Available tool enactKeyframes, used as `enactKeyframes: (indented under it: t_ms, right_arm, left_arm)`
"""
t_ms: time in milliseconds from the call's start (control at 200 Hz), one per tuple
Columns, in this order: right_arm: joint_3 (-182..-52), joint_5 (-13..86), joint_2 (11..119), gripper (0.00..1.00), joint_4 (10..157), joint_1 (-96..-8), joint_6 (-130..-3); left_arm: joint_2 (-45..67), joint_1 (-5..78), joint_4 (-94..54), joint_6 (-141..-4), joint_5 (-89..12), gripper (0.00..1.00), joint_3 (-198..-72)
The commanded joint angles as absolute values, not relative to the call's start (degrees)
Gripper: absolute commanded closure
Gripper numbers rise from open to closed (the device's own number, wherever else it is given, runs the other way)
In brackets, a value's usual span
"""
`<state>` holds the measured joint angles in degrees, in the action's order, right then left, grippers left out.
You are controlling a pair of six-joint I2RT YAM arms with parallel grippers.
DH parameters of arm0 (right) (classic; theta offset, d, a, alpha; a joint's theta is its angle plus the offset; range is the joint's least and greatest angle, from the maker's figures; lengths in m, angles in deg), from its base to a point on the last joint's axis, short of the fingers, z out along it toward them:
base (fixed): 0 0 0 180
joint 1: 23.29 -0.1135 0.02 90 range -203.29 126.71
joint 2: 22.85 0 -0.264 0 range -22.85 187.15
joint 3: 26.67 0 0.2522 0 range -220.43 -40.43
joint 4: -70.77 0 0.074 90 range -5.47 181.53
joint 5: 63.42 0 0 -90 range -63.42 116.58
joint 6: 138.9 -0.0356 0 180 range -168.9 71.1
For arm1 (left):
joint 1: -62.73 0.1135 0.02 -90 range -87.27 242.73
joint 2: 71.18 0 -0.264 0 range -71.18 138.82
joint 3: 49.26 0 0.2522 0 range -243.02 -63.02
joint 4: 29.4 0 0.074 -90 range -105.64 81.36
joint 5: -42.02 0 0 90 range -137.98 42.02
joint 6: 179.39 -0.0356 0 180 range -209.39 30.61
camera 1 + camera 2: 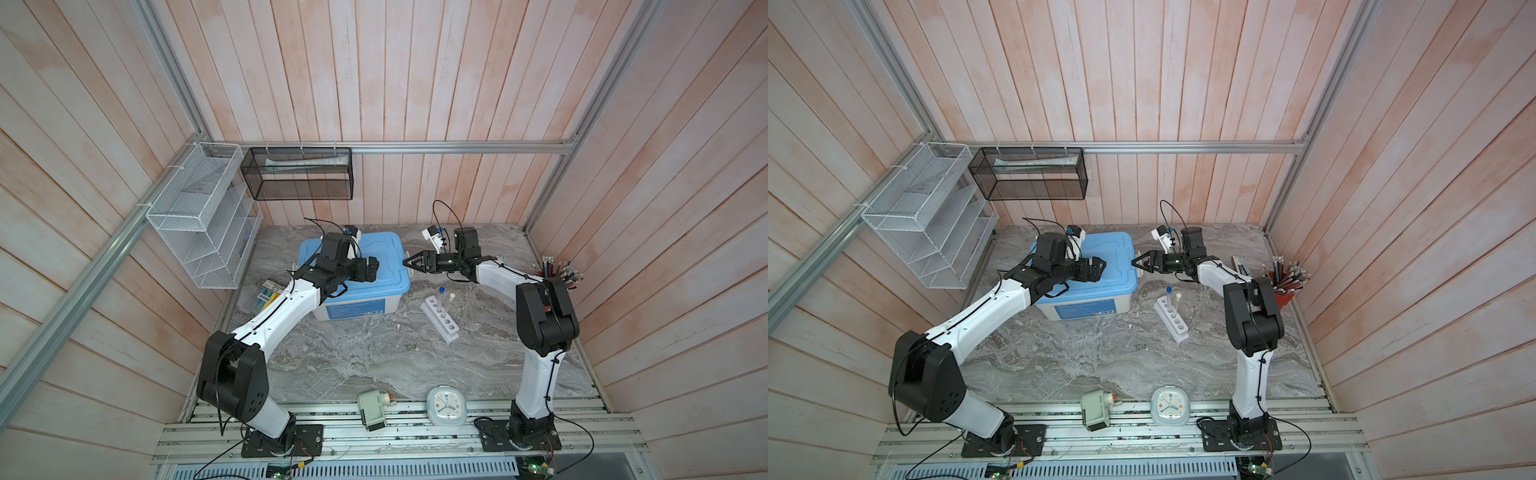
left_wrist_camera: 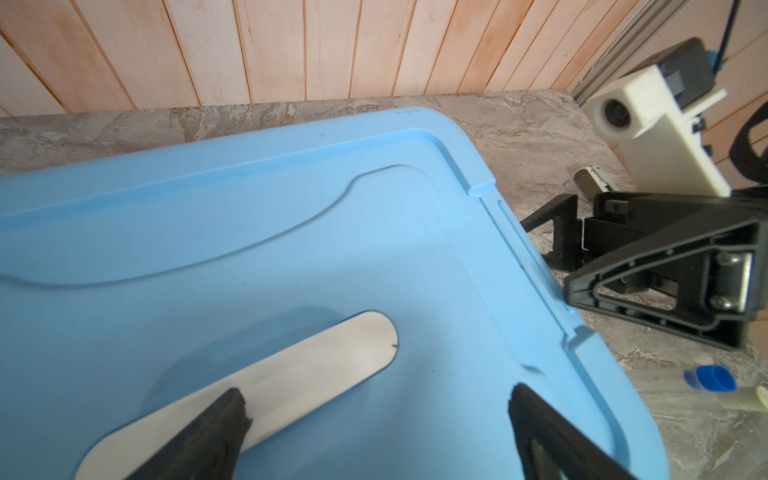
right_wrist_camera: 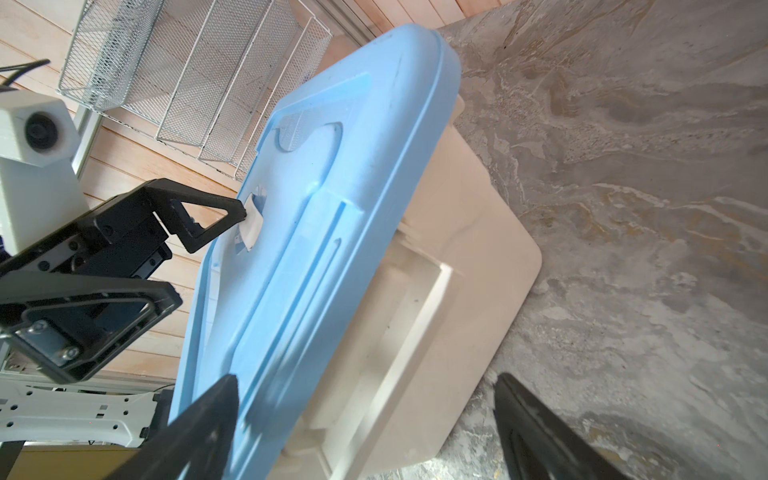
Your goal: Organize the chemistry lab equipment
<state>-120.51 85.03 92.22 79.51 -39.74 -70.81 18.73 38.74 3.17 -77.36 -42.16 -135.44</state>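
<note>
A white six-hole rack point(image 1: 444, 322) point(image 1: 1175, 322) stands right of a white storage box with a blue lid point(image 1: 384, 253) point(image 1: 1119, 251). In the rack stand two thin clear tubes, one blue-capped point(image 1: 441, 291) and one white-capped point(image 1: 451, 297). Both caps, blue point(image 2: 712, 378) and white point(image 2: 748, 399), show in the left wrist view. My left gripper point(image 1: 374, 266) point(image 2: 376, 399) hangs open over the lid point(image 2: 291, 216), above its white handle point(image 2: 311, 365). My right gripper point(image 1: 409, 262) point(image 3: 365, 382) is open at the box's right end. One of its fingers is over the lid point(image 3: 332, 166), the other past the box's edge.
A red cup of pencils point(image 1: 557, 274) stands at the right wall. A pale clock point(image 1: 446, 405) and a small pale device point(image 1: 372, 409) lie at the front edge. A white wire organiser point(image 1: 203, 224) and a black mesh basket point(image 1: 297, 174) hang on the walls. Small items point(image 1: 266, 297) lie left of the box.
</note>
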Motion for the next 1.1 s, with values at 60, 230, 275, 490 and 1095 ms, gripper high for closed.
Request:
enactKeyframes:
  t_ms: [60, 230, 275, 490, 1095]
  right_arm:
    - [-121.6, 87.7, 93.1, 0.04, 75.3, -40.1, -72.5]
    - [-122.3, 88.4, 94.4, 0.04, 74.1, -40.7, -73.8]
    - [-122.5, 88.5, 94.7, 0.04, 73.8, -40.9, -74.1]
    - [-123.4, 88.1, 96.4, 0.06, 71.5, -41.1, -76.6]
    - [-123.6, 87.7, 97.9, 0.13, 69.0, -42.1, -80.3]
  left_arm:
    - [20.5, 38.4, 5.3, -76.9, -42.2, 0.00, -136.0]
    - [20.7, 38.4, 5.3, -76.8, -42.2, 0.00, -135.7]
    - [20.7, 38.4, 5.2, -76.8, -42.2, 0.00, -135.6]
    - [20.7, 38.4, 5.2, -76.6, -42.2, 0.00, -135.4]
    - [20.6, 38.4, 4.9, -76.9, -41.7, 0.00, -134.2]
